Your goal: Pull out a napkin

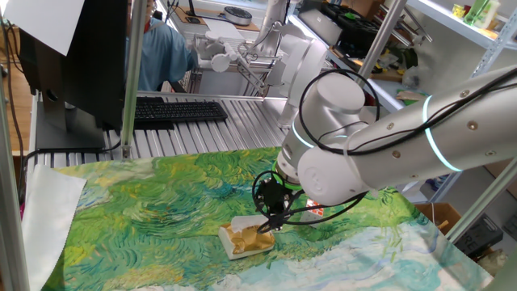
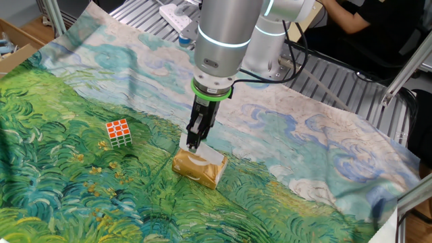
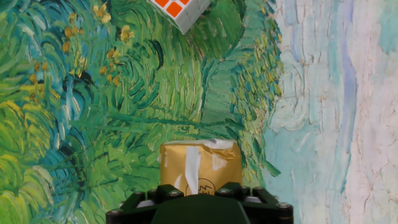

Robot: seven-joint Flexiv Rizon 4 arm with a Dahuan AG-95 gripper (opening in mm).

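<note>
A small box with a tan top and white sides [image 2: 200,169] lies on the painted green cloth, also seen in both fixed views [image 1: 245,239] and in the hand view [image 3: 214,163]. The white napkin [image 3: 191,167] rises as a broad sheet from the slot in the box's top and runs up under the hand. My gripper [image 2: 192,144] points straight down with its fingers well apart at that slot. It shows in both fixed views [image 1: 271,225] too. In the hand view the fingertips show at the bottom, in front of the box.
A small red-and-white cube [image 2: 118,131] sits on the cloth left of the box and shows at the top of the hand view [image 3: 177,11]. A large white paper sheet [image 1: 48,218] lies at the cloth's left edge. A black keyboard [image 1: 178,111] lies behind on the metal table.
</note>
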